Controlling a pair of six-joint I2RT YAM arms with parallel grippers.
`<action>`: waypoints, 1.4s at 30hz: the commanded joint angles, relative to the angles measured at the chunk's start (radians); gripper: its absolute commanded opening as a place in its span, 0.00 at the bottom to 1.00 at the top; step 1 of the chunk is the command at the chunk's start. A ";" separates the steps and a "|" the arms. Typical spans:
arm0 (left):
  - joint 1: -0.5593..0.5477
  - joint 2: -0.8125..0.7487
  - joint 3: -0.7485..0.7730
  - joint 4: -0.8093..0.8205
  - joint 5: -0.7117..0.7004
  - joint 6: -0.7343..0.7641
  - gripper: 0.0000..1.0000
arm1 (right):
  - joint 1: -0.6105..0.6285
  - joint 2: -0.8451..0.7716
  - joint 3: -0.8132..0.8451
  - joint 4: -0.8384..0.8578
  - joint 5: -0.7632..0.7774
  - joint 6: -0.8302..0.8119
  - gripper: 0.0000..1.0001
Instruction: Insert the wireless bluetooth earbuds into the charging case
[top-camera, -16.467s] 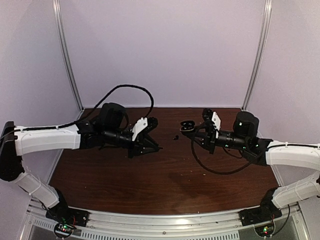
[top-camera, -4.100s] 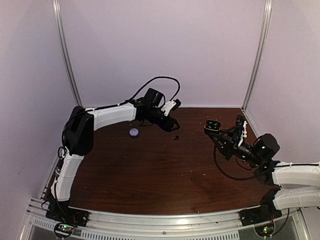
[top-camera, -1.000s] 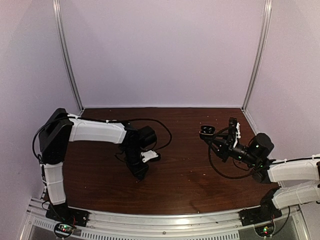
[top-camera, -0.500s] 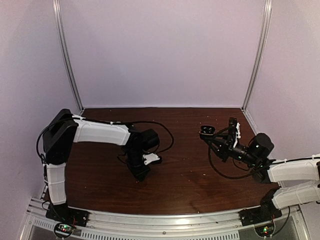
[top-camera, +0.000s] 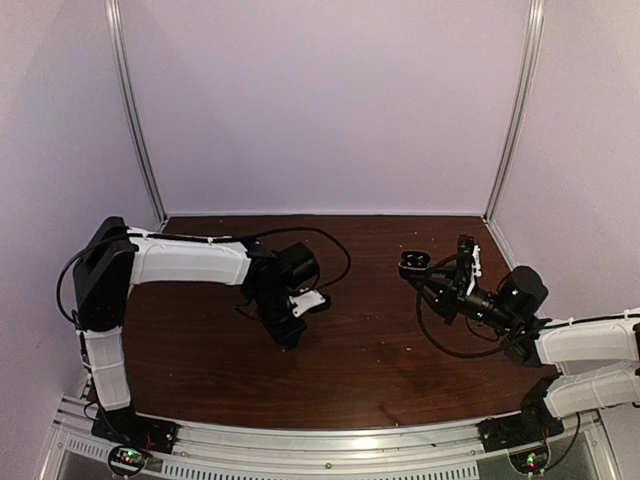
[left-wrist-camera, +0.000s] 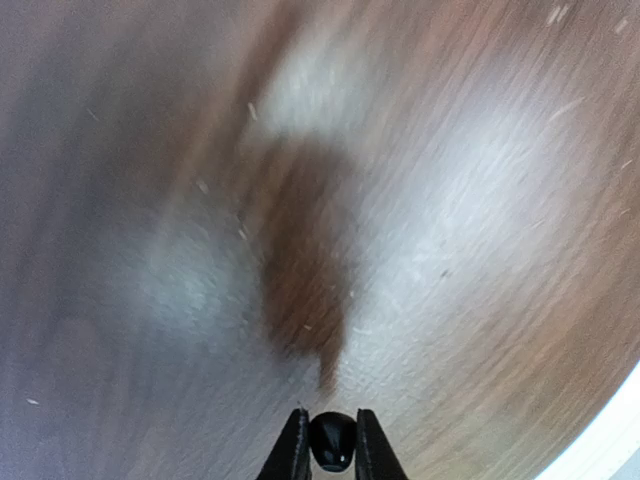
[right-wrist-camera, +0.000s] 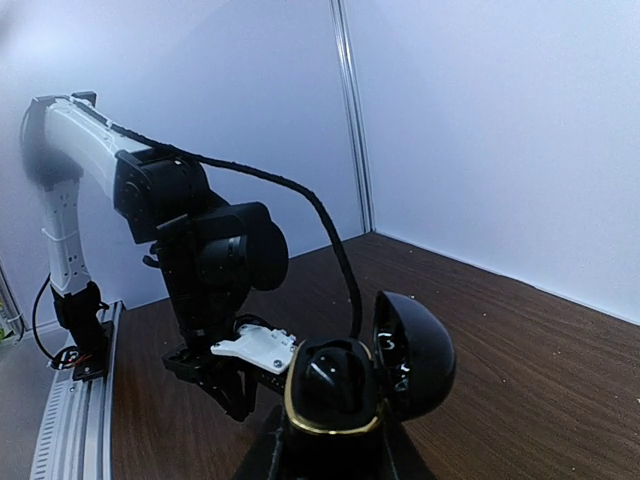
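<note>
Top camera: fixed high behind the arm bases, facing down and forward. It covers the whole table (top-camera: 380, 370), the left arm (top-camera: 190, 262) and the right arm (top-camera: 580, 335).

Left wrist camera: faces down, very near the blurred wood, with the left gripper (left-wrist-camera: 331, 440) at the lower edge.

Right wrist camera: faces almost level across the table, with the right gripper (right-wrist-camera: 330, 445) at the lower edge. It shares the left arm with the top view.

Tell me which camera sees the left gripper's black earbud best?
Left wrist: the black earbud fills the gap between the left gripper's fingertips, close up. From the top the gripper hides it; the right wrist sees that arm, but no bud.
</note>
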 joint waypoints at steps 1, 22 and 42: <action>0.022 -0.124 0.010 0.150 -0.013 -0.024 0.06 | -0.005 -0.003 0.038 0.024 -0.014 -0.003 0.00; 0.037 -0.582 -0.277 1.132 0.036 -0.009 0.07 | 0.122 0.171 0.097 0.388 -0.004 -0.090 0.00; -0.064 -0.550 -0.372 1.404 0.252 0.072 0.07 | 0.251 0.380 0.173 0.614 0.077 -0.107 0.00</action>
